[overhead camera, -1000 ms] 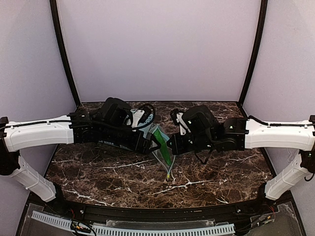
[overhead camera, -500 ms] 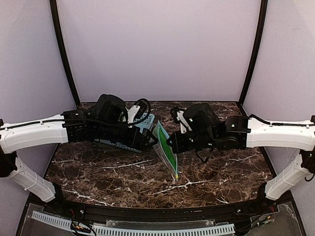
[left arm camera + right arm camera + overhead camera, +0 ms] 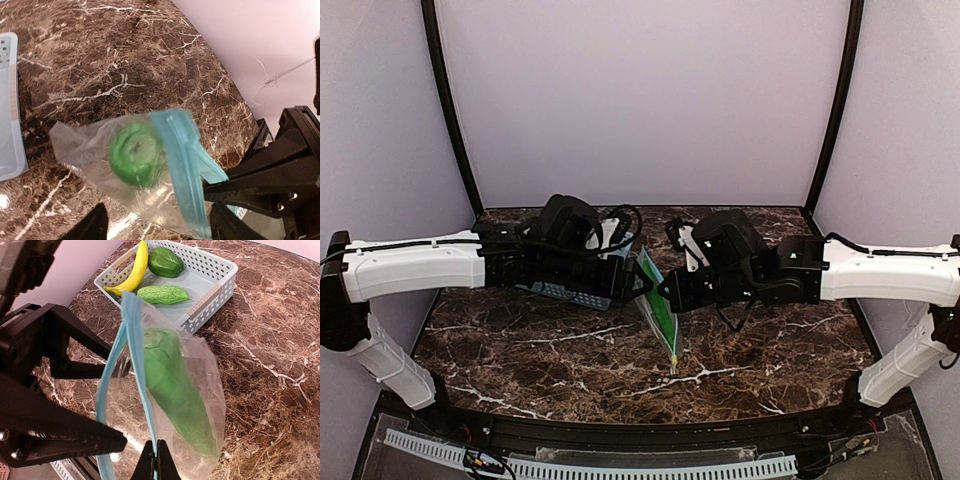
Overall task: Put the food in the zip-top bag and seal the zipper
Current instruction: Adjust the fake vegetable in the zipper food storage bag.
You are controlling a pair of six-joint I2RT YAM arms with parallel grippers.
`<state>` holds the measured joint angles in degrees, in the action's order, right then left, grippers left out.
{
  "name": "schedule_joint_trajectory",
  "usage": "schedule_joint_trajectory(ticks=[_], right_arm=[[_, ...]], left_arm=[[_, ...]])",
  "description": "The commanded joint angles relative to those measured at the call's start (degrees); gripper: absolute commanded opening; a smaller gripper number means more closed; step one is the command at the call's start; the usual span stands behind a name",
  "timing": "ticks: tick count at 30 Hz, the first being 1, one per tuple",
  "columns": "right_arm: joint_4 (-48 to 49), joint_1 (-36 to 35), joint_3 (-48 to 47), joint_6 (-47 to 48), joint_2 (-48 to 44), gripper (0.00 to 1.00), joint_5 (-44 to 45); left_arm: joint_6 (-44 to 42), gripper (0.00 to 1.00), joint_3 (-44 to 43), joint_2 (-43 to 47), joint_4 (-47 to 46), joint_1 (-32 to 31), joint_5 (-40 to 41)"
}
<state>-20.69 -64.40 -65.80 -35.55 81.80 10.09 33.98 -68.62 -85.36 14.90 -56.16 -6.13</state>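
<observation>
We find one long green plastic cucumber inside the clear crinkly bag pinched by the right gripper, left gripper agape; further loading, sealing outstanding.

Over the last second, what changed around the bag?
The left arm pulled back, then swung in toward the zip-top bag again, left gripper open beside its mouth. The bag stayed at about the same height. Unchanged: right gripper shut on the bag's zipper edge, green cucumber piece inside, basket in place.
</observation>
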Motion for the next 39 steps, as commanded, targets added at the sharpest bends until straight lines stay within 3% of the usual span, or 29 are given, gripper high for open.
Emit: schedule_joint_trajectory(ticks=[1,8,9,12,16,20,29,39], right_arm=[[0.9,-0.3,-1.1,0.9,0.3,0.00,-0.2],[-0.3,-0.3,-1.5,0.8,1.0,0.00,2.4],[-1.1,-0.3,-1.8,0.5,1.3,0.02,3.5],[-3.0,-0.3,-3.7,0.3,2.8,0.20,6.3],[-3.8,-0.2,-5.8,0.5,5.0,0.45,9.0],[-5.7,0.2,-8.5,-0.9,8.1,0.57,11.7],[-10.1,1.7,-11.3,-4.3,13.1,0.64,16.7],[-9.5,5.3,-8.7,-5.2,15.5,0.73,12.1]], left_arm=[[2.0,0.53,-1.8,-0.7,0.9,-0.1,1.7],[1.7,0.19,-1.5,-1.5,-0.9,-0.1,0.0],[1.6,0.13,-1.5,-1.7,-1.0,-0.1,-0.3],[1.0,0.02,-1.3,-1.9,-1.6,-0.1,-0.9],[-0.2,0.01,-1.6,-2.4,-2.2,-0.2,-2.1],[-1.0,0.01,-2.0,-2.7,-2.3,-0.1,-2.6],[-1.8,0.01,-1.8,-1.8,-2.0,-0.1,-2.0],[-2.6,0.01,-1.2,-1.3,-3.6,-0.2,-2.8]])
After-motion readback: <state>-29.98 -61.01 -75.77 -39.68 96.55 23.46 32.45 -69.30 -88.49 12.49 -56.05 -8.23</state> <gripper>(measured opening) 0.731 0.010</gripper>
